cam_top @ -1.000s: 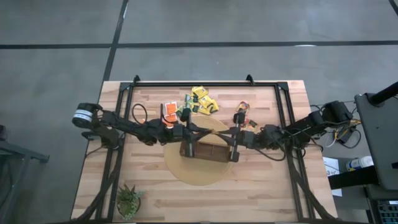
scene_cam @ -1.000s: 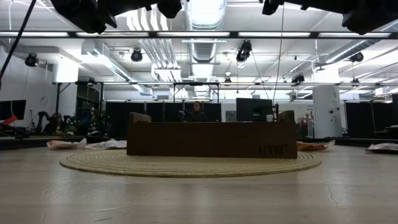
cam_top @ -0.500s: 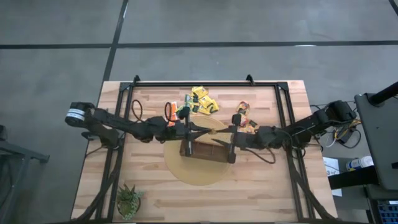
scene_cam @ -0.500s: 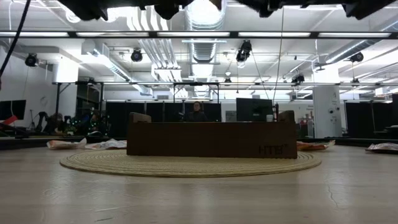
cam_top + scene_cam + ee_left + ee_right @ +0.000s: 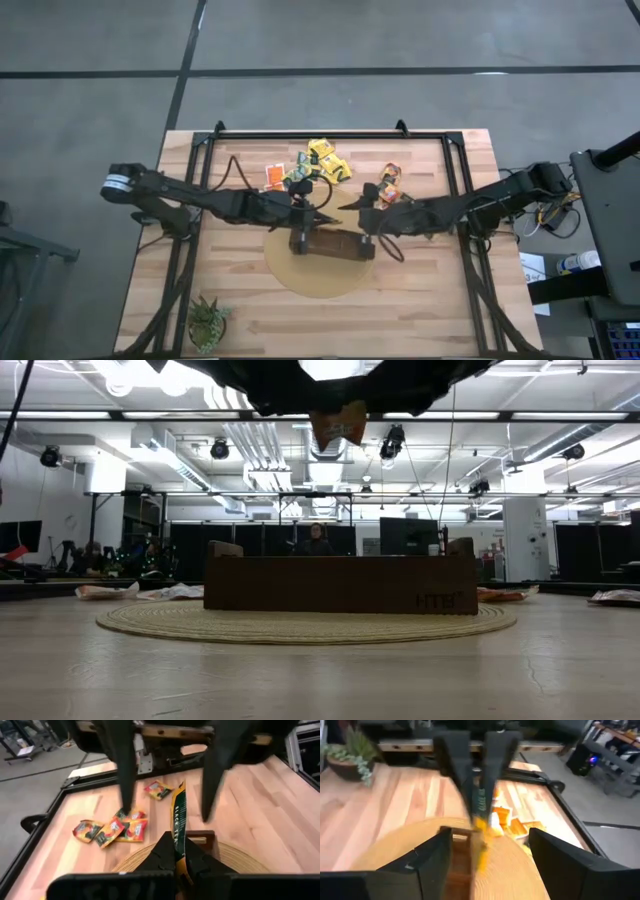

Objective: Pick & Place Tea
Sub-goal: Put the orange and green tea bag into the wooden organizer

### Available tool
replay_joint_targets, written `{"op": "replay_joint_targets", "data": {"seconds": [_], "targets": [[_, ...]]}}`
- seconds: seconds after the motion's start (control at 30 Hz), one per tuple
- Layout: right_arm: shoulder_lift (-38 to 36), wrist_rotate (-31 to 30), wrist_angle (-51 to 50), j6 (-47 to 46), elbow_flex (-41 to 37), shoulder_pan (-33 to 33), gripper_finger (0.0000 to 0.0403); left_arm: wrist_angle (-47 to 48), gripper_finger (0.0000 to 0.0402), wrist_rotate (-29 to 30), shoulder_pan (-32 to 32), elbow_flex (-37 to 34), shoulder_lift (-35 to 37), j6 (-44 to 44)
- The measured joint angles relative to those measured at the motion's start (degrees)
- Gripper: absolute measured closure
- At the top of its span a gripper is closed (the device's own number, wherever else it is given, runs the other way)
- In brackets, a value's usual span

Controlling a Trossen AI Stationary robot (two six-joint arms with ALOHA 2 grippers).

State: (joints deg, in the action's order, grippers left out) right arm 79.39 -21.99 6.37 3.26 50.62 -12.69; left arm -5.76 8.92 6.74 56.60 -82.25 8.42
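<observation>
My left gripper [image 5: 322, 212] is shut on one tea sachet [image 5: 178, 817], dark green with orange, above the brown box [image 5: 332, 243]. That sachet shows in the low view [image 5: 340, 422] high over the box [image 5: 340, 583]. My right gripper [image 5: 490, 837] stands open, facing the left one, its fingers on either side of the sachet [image 5: 482, 805] without touching it. More tea lies flat on the table: orange sachets [image 5: 275, 176], a yellow and green heap [image 5: 322, 163] and dark-orange ones [image 5: 390, 186]. My left gripper pinches the sachet between its two fingers at the sachet's near end [image 5: 176, 845]. The fingers reach nearly level from the table's left. The sachet stands on edge, sticks out past the fingertips toward my right gripper, and is lifted clear above the box.
The box rests on a round woven mat [image 5: 318, 272] at the table's middle. A small potted plant [image 5: 207, 322] stands at the near left corner. A black frame [image 5: 330, 135] runs along the table's far and side edges.
Both grippers have tipped down from pointing slightly upward to nearly level, their tips now facing each other above it. My right gripper has opened. The sachet in my left gripper has come down and now shows at the top of the low view.
</observation>
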Motion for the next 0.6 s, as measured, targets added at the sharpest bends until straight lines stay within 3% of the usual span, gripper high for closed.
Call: {"op": "replay_joint_targets", "data": {"seconds": [0.3,0.6], "targets": [[3.22,-0.03,-0.33,2.53,2.27,0.05,0.0217,0.79,0.0401,0.12,-0.17,-0.03,-0.14,-0.52],[2.98,-0.03,-0.23,4.0,2.98,0.15,0.0383,1.51,0.0401,0.14,-0.27,-0.19,-0.14,-0.12]]}}
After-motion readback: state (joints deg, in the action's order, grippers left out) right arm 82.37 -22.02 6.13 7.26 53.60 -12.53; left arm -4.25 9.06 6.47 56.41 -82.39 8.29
